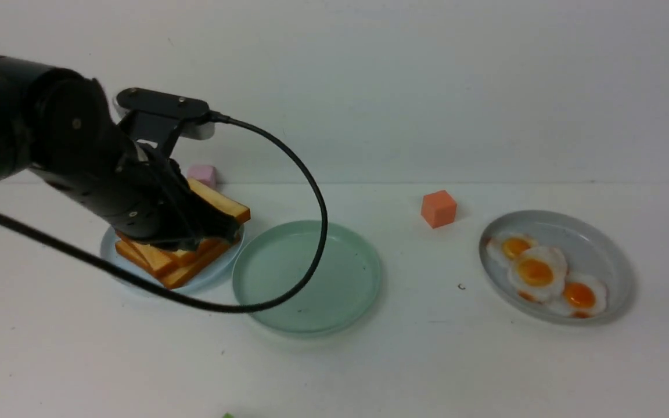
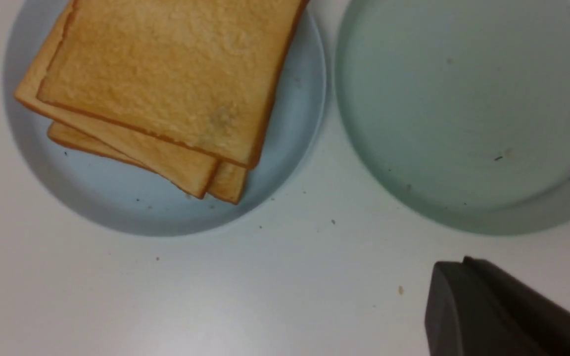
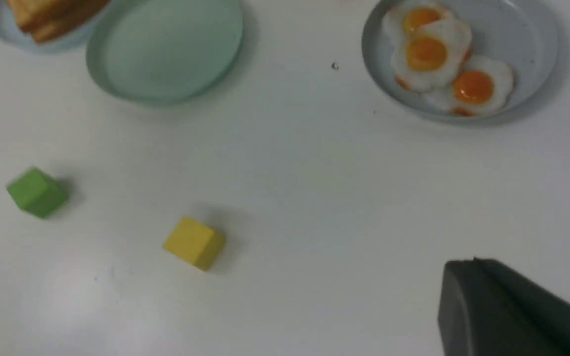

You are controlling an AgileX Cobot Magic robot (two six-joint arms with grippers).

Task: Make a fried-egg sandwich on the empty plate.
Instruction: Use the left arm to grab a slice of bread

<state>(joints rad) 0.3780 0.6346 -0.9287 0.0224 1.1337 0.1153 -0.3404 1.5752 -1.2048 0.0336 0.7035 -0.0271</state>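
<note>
Front view: cable (image 1: 323, 223) over empty plate (image 1: 340, 278)

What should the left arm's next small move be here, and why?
Probably open the left hand and lower it onto the top toast slice. The mint-green plate is bare, so a toast base seems to come first; the hand looks shut and holds nothing. That slice lies uppermost on the pale blue plate next to it.
</note>
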